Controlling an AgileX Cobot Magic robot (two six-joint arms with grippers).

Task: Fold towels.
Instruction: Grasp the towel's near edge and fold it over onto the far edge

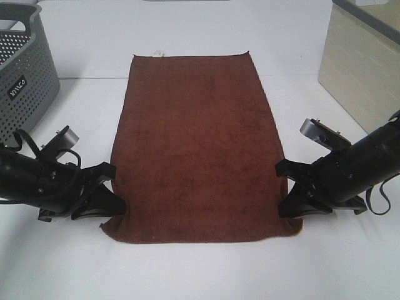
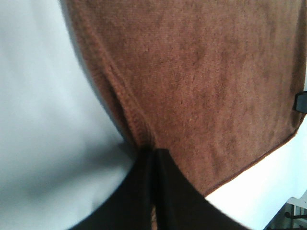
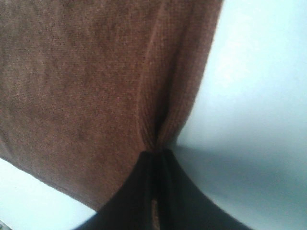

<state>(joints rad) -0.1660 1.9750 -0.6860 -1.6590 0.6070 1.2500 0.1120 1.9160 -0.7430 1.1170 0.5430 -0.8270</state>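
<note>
The reddish-brown towel [image 1: 197, 144] lies flat and lengthwise in the middle of the white table, its small white tag [image 1: 158, 54] at the far short edge. My left gripper [image 1: 112, 201] is shut on the towel's left hem near the near-left corner; in the left wrist view the towel [image 2: 201, 81] is puckered where the black fingers [image 2: 168, 191] pinch it. My right gripper [image 1: 289, 201] is shut on the right hem near the near-right corner; in the right wrist view the towel [image 3: 86, 76] folds into the closed fingers [image 3: 165, 191].
A grey perforated basket [image 1: 22, 69] stands at the far left. A beige box-like unit [image 1: 362, 69] stands at the far right. The white table [image 1: 200, 269] extends in front of the towel and beyond its far edge.
</note>
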